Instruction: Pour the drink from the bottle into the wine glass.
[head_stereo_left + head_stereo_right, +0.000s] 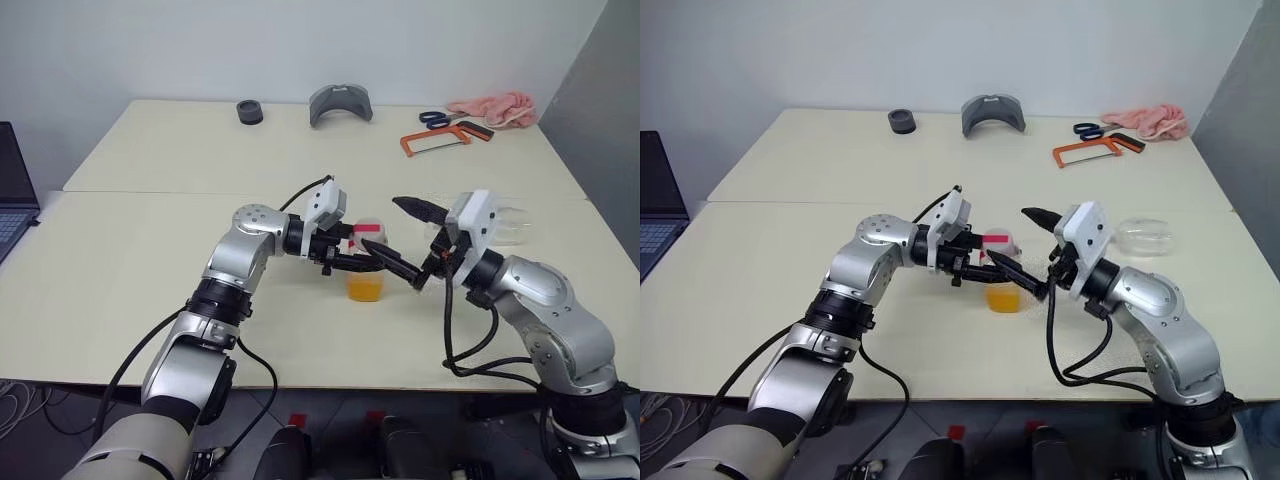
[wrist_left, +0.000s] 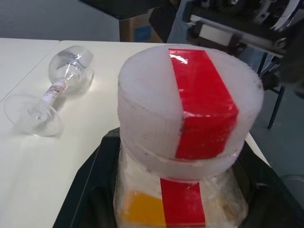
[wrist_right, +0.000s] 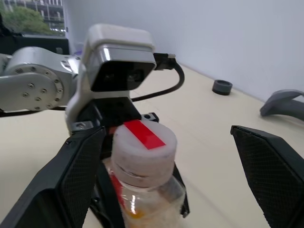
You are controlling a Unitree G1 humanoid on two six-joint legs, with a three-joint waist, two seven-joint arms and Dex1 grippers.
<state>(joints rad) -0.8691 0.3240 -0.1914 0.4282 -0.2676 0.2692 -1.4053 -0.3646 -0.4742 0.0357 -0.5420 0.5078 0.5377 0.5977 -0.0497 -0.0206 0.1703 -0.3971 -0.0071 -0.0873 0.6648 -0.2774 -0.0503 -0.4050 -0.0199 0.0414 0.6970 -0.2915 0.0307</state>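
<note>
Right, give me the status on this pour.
Done: left gripper has the bottle clamped upright on the table. In hand: open right gripper straddles the still-fitted cap. Left: uncap, stand up the wine glass lying on its side, pour the drink.

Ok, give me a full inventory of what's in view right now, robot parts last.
bottle: one, clear with red strip and white-and-red cap, upright at table centre, gripped below the cap
drink: orange-yellow, low in the bottle
wine glass: one, clear, lying on its side on the table to the robot's right
table: cream, two tops joined
ring: one, dark, far edge
curved part: one, grey, far edge
scissors: one pair, blue handles, far right
hacksaw: one, orange frame, far right
cloth: one, pink, far right corner
laptop: one, dark, left edge
left gripper: black fingers, clamped on the bottle
right gripper: black fingers, open around the cap
</note>
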